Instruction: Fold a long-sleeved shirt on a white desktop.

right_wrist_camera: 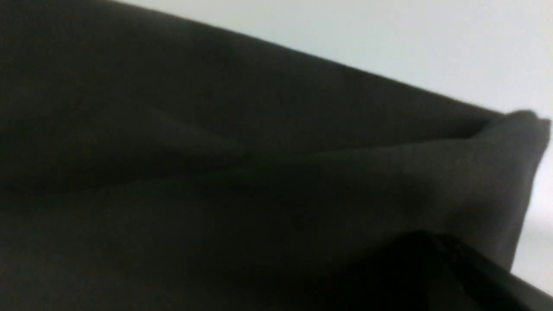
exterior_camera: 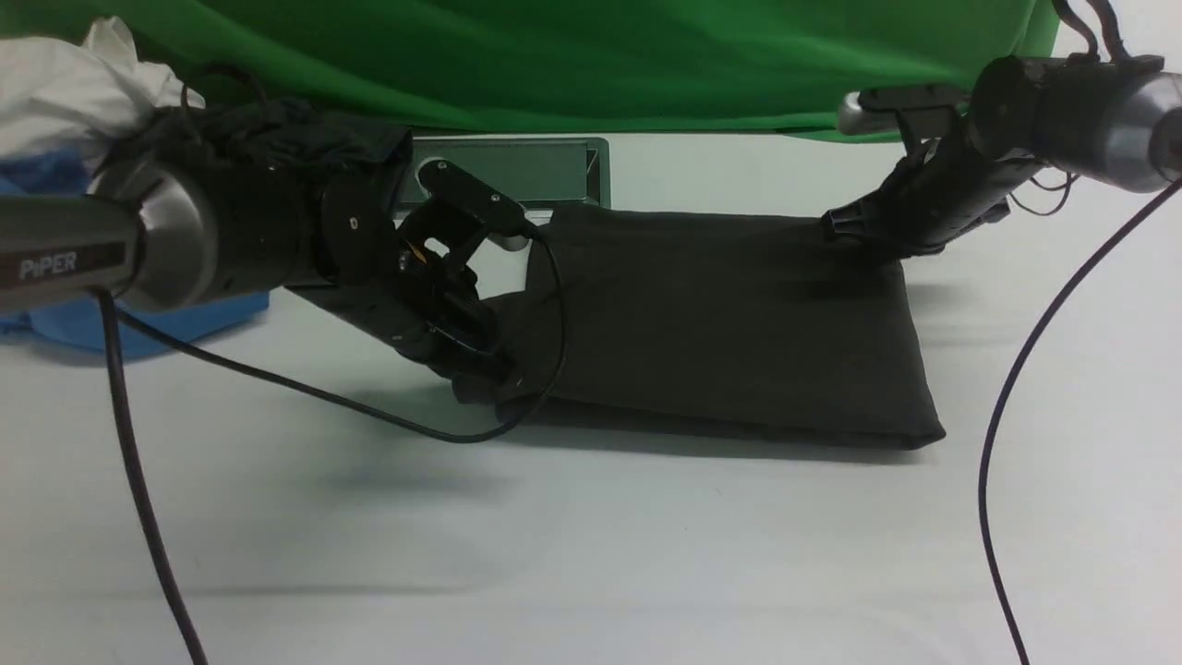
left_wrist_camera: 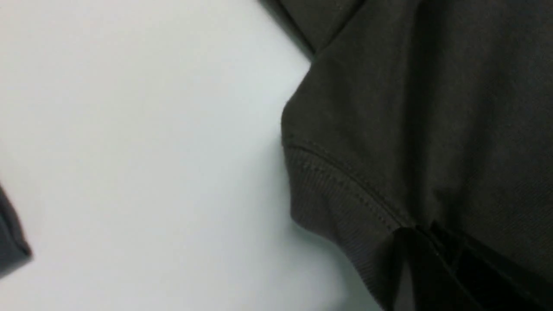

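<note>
Shirt (exterior_camera: 720,323) lies folded mid-frame on desktop (exterior_camera: 591,554); left gripper (exterior_camera: 476,379) and right gripper (exterior_camera: 854,226) both clamp its corners; next fold likely needs lifting together

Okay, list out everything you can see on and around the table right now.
long-sleeved shirt: one, dark charcoal, folded mid-desk.
white desktop: one, white, under everything.
hatch: one, grey, behind the shirt.
green backdrop: one, green, far edge.
blue garment: one, blue, far left.
white cloth: one, white, above the blue garment.
black garment: one, black, left rear.
left gripper: one, black, shut on the shirt's near-left corner.
right gripper: one, black, shut on the shirt's far-right corner.
</note>
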Controlling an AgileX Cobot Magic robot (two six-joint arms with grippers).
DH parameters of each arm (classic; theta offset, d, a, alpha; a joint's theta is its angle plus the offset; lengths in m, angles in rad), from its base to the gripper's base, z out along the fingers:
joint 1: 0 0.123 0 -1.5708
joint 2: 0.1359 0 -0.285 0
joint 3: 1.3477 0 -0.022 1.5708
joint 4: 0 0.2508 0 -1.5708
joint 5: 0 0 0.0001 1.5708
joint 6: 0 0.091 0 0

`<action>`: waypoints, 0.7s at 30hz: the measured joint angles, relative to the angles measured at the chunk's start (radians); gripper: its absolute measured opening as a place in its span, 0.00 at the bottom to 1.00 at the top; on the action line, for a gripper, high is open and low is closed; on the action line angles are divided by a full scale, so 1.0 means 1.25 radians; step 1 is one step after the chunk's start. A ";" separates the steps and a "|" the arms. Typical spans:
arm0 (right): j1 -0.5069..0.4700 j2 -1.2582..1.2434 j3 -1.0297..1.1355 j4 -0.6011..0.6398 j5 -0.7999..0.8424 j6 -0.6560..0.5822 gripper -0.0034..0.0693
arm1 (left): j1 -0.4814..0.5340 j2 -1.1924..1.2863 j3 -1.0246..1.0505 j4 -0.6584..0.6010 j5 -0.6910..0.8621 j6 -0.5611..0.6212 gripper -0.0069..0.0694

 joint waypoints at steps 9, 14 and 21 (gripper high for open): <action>-0.005 -0.078 -0.087 -0.005 0.116 -0.052 0.08 | 0.000 -0.241 0.007 0.041 0.016 -0.052 0.11; -0.006 -0.243 -0.069 -0.010 0.188 -0.069 0.08 | 0.000 -0.504 0.086 0.038 -0.032 -0.078 0.11; -0.006 -0.617 0.179 -0.014 0.225 -0.030 0.08 | -0.001 -0.960 0.368 -0.003 -0.090 -0.087 0.11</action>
